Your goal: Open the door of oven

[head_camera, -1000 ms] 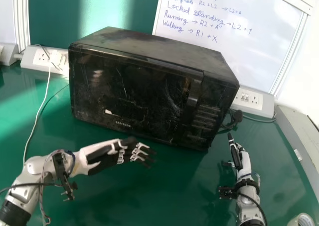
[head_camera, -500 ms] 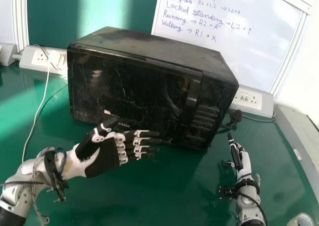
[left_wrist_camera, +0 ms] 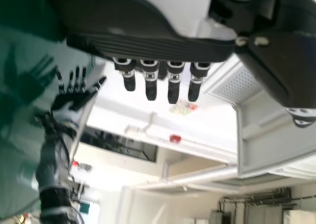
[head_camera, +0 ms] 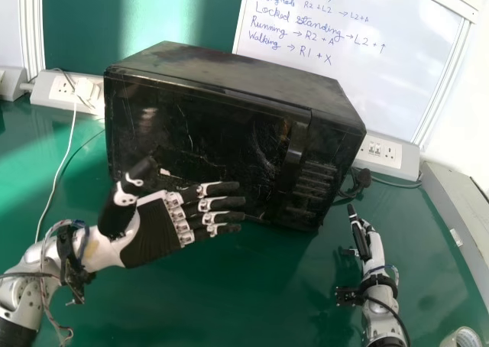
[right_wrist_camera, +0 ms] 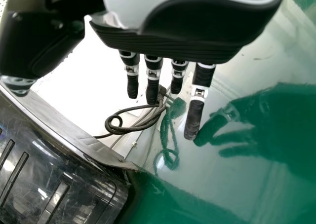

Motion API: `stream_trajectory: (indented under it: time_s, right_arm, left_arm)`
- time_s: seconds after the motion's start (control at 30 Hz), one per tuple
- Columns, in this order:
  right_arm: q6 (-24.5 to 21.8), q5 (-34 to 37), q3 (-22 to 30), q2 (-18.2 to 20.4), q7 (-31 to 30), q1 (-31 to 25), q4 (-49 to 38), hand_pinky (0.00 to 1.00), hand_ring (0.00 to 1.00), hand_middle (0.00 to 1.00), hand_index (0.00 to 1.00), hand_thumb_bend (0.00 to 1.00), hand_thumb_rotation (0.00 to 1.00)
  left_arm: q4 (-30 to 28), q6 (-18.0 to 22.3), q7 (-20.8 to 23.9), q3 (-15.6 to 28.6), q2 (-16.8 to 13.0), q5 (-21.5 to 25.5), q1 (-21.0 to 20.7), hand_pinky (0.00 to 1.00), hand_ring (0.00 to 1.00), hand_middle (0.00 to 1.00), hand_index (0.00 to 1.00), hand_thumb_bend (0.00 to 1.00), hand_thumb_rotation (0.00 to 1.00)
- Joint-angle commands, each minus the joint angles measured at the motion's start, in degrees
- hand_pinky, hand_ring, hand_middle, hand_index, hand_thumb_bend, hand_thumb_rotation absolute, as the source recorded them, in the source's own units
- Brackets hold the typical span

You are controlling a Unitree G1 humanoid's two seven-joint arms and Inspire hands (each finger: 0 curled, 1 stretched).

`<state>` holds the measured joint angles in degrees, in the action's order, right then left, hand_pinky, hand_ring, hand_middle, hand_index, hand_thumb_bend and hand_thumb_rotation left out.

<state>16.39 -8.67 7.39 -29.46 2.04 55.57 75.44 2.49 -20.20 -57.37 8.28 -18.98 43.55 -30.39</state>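
Green is shown by the desk (head_camera: pixel 290 301), behind which a handwritten whiteboard (head_camera: pixel 344 64) is propped. On the desk a black microwave oven (head_camera: pixel 229 72) is set, its door (head_camera: pixel 206 125) closed, with the upright handle (head_camera: pixel 294 152) placed beside the control panel (head_camera: pixel 321 160). The oven is flanked by a left socket block (head_camera: pixel 61 95) and a right socket block (head_camera: pixel 397 163), the left one joined by a white cable (head_camera: pixel 55 179). The lower left part of the door is partly covered, as seen from the head, by the left hand (head_camera: pixel 157 236); its fingers are held straight and slightly parted, its thumb raised well away from them. The right hand (head_camera: pixel 375 248) is held near the oven's panel end, its fingers extended and a little apart. At the near right corner of the desk a tape roll (head_camera: pixel 464 338) is seen.

By the left wrist view pipes (left_wrist_camera: pixel 256 199) in the room are added, and the right hand is caught farther off. In the right wrist view a looped dark cord (right_wrist_camera: pixel 116 130) is revealed near the oven's corner.
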Motion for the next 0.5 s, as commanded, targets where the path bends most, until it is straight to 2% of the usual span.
stream_trajectory:
  time_s: [0.0,0.13,0.23,0.37,0.47]
  right_arm:
    - [-1.01,0.65,0.76,0.19,-0.92,-0.59,1.19,0.96,0.98,0.95,0.96,1.0,1.0]
    - [-1.6,1.12,1.36,0.34,-1.38,-0.39,1.3,0.97,0.99,0.96,0.97,1.0,1.0]
    - [-1.14,0.9,1.19,0.36,-1.21,-0.44,1.29,0.95,0.97,0.95,0.96,1.0,1.0]
    - [-1.05,1.12,1.43,0.43,-1.05,-0.58,1.37,0.94,0.97,0.95,0.96,1.0,1.0]
    - [-1.1,1.12,1.47,0.47,-1.01,-0.58,1.4,0.94,0.97,0.95,0.96,1.0,1.0]
  left_arm:
    - [0.57,-0.87,-1.56,0.97,0.36,2.03,-0.88,1.0,1.0,1.0,1.0,1.0,0.93]
    - [1.28,-1.27,-1.91,1.58,0.45,3.06,-2.62,1.0,1.0,1.0,1.0,1.0,0.94]
    - [2.32,-3.06,-1.16,1.95,-0.06,3.63,-5.31,1.0,1.0,1.0,1.0,1.0,0.9]
    - [1.16,-1.68,1.12,1.91,0.39,1.66,-7.05,1.0,1.0,1.0,1.0,1.0,0.91]
    - [1.08,-2.2,1.69,1.58,0.12,1.55,-8.03,1.0,1.0,1.0,1.0,1.0,0.89]
